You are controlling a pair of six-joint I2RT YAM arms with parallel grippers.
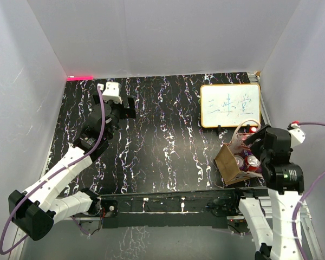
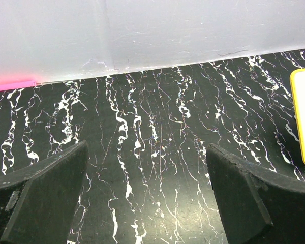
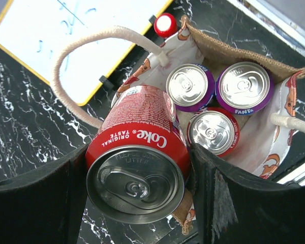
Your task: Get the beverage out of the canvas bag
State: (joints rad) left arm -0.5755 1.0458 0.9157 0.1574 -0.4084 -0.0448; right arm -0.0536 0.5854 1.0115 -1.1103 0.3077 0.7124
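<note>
Closest of all is a red aluminium Coke can [image 3: 137, 162], top facing the wrist camera, clamped on both sides between the black fingers of the right gripper [image 3: 137, 195], which is still mostly open around it. The can sits at one corner of the tan-brown canvas bag [image 3: 229, 48], right at the rim. Its base is hidden behind its own body, so I cannot tell whether it has cleared the opening.

Inside the bag, against a white printed lining, stand two purple Fanta cans [image 3: 245, 86] side by side and a second red can [image 3: 213, 132] lower down than the held one. One cream rope handle [image 3: 81, 46] arches beside the held can; the other is cut off by the frame edge. A small red cap [image 3: 165, 24] shows at the bag's far rim (too little of it to say what it belongs to).

Beyond the bag lies a yellow-framed white board [image 3: 66, 35], its writing unreadable. Well apart from the bag, the left gripper [image 2: 147, 198] hangs with fingers spread wide over the black marbled table [image 2: 157, 127], holding nothing.
</note>
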